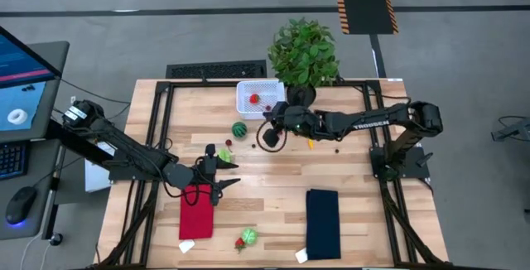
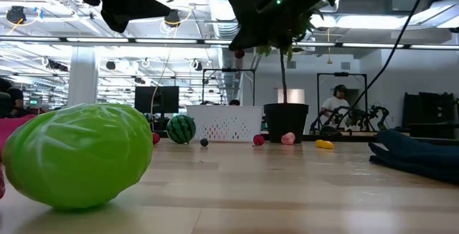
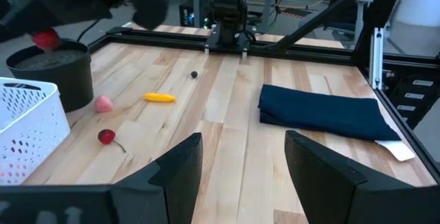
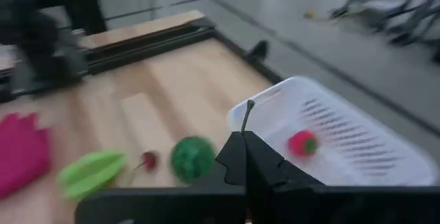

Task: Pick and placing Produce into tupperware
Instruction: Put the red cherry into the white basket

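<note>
Your right gripper (image 1: pixel 269 133) — fingers pinched on a small stem (image 4: pixel 246 116) — hovers at the basket's (image 1: pixel 258 96) 6 o'clock; left gripper (image 1: pixel 225 173) fingers spread.

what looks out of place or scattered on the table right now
Nothing looks damaged or spilled, but most produce lies loose on the table outside the white basket, which holds one red piece. The watermelon ball sits beside the basket, and a green piece lies far off between the red cloth and the dark blue cloth.
</note>
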Controlling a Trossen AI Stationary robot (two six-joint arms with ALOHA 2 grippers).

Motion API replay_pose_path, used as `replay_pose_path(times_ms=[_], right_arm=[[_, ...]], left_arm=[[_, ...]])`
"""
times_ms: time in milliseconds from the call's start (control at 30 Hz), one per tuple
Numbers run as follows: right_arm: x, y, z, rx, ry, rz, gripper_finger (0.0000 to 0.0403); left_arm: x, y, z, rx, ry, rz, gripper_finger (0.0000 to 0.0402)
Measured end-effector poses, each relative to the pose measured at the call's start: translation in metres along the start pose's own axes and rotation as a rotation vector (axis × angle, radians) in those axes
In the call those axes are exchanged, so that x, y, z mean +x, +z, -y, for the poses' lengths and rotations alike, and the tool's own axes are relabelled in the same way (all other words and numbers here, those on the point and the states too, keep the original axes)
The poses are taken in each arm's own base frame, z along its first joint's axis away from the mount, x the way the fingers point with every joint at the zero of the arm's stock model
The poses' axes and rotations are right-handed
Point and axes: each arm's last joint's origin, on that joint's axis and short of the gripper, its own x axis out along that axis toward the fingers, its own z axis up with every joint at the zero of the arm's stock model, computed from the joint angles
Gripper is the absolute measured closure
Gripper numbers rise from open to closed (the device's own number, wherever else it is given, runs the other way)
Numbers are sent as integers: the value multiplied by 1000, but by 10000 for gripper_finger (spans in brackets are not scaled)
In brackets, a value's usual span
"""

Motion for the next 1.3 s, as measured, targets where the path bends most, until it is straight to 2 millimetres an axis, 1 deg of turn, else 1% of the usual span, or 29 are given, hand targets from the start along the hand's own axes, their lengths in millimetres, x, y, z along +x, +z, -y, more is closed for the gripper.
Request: replay_pose_path(times_ms=[67, 100, 133, 167, 233, 300, 500, 600, 733, 933, 1067, 1133, 1300], right_arm=[[8, -4, -6, -31, -50, 30, 391], [13, -9, -8, -59, -75, 16, 391], [20, -14, -11, -83, -91, 4, 391], [29, -15, -16, -102, -102, 0, 391], [44, -20, -22, -164, -197, -47, 391], [57, -18, -27, -215, -278, -65, 391], [86, -6, -38, -272, -325, -113, 391], [98, -1, -32, -250, -352, -164, 391], [113, -1, -18, -233, -395, -224, 391], [128, -1, -13, -194, -331, -252, 391], [133, 5, -1, -128, -293, -265, 390], [135, 3, 6, -108, -286, -289, 388], [138, 1, 16, -58, -200, -337, 362]], left_arm=[[0, 1, 0, 0, -1, 5, 205], [0, 1, 0, 0, -2, 8, 205], [0, 1, 0, -1, -3, 13, 205], [0, 2, 0, 0, -4, 16, 205], [0, 2, 1, 4, -4, 18, 205], [0, 2, 0, 5, -5, 19, 205], [0, 1, 1, -4, -22, 7, 205], [0, 0, 1, -13, -24, 2, 205], [-1, 0, 2, -30, -24, 0, 205], [-1, 0, 2, -35, -25, 2, 205], [-1, 1, 2, -38, -26, 6, 205], [-1, 1, 2, -38, -26, 6, 205], [-1, 1, 2, -39, -27, 8, 205]])
